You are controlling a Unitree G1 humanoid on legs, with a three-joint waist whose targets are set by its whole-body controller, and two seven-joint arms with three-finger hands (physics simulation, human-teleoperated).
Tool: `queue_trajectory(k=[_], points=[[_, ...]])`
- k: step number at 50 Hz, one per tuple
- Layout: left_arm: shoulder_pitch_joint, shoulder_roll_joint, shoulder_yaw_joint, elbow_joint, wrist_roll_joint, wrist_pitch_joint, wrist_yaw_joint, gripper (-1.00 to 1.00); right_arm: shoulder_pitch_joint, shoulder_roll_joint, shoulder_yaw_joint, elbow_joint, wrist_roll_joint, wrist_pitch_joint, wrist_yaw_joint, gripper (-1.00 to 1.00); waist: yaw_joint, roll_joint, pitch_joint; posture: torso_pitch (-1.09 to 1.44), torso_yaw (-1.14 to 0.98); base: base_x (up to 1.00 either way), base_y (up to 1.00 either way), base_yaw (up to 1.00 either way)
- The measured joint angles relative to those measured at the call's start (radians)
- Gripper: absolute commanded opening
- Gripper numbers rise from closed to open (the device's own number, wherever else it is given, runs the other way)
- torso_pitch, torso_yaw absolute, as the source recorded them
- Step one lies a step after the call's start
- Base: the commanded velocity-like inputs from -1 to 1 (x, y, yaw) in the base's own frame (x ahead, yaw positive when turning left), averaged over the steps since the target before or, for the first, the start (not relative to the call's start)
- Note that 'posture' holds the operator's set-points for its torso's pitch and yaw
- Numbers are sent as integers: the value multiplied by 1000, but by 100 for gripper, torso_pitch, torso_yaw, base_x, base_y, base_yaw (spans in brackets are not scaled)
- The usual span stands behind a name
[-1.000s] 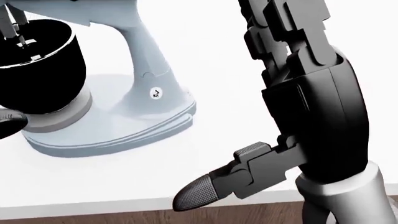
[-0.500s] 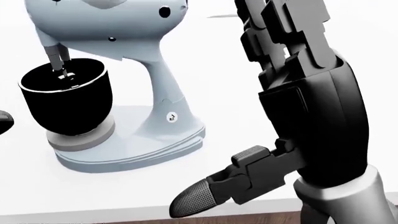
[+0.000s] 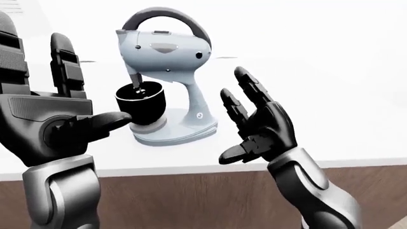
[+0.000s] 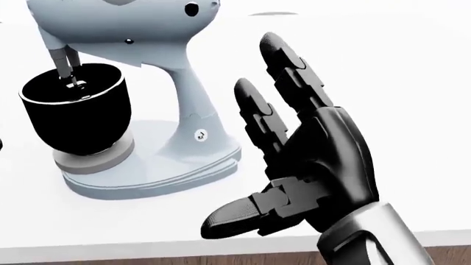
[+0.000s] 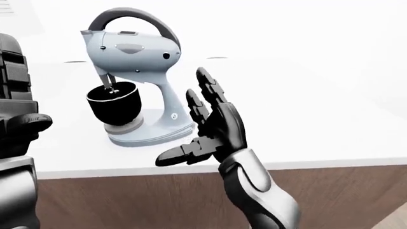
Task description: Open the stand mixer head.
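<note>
A: Nearest first. Right robot hand (image 4: 309,165), black, two fingers apart and pointing up, thumb sticking out toward the left of the head view. Holds nothing.

B: Touching the mixer?

A: No. It hangs near the bench's near edge, just right of the mixer base, apart from it.

B: Left robot hand?

A: Head view barely has it, only a dark sliver at the left edge. The left-eye view shows the left robot hand (image 3: 54,119) large at the left, fingers upright, thumb pointing right toward the bowl. Also empty, fingers apart. Whether the thumb touches the bowl, can't tell; it overlaps it in that view.

B: And the right-eye view?

A: Cuts that hand at the left edge, well clear of the bowl there.

B: Task thing?

A: Pale blue-grey stand mixer (image 3: 168,71) with a dark grey arched handle on top, standing on the flat white bench (image 5: 305,109), left of centre. Head is down over the glossy black mixing bowl (image 4: 73,113), with the thin grey beater shaft (image 4: 64,66) reaching into it.

B: Head view shows the top?

A: No, it crops the handle and top of the head. It does show a small round emblem (image 4: 199,134) on the neck, just a dot in the eye views.

B: Further off?

A: Brown wood-look bench face (image 5: 140,191) below the edge, eye views mostly.
</note>
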Motion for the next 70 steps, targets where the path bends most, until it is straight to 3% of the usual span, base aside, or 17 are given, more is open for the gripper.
queue_trajectory(k=[10, 15, 20, 47, 70], points=[[7, -1, 3, -5, 1, -1, 1, 100, 39, 37, 28, 4, 114, -15, -78, 100, 0, 0, -8, -31, 0, 0, 0, 0], [8, -1, 4, -4, -1, -2, 0, 100, 46, 49, 68, 28, 118, -38, -93, 100, 0, 0, -9, -31, 0, 0, 0, 0], [11, 2, 11, -3, -7, -1, 3, 100, 58, 60, 73, 39, 130, -55, -98, 100, 1, 0, -10, -31, 0, 0, 0, 0], [12, 8, 17, -7, -12, -2, 6, 100, 156, 58, 102, 96, 33, -106, -12, 100, 2, 1, -10, -31, 0, 0, 0, 0], [12, 9, 17, -12, -18, 3, 11, 100, 158, 72, 119, 144, -5, -120, 26, 100, 2, 3, -10, -31, 0, 0, 0, 0]])
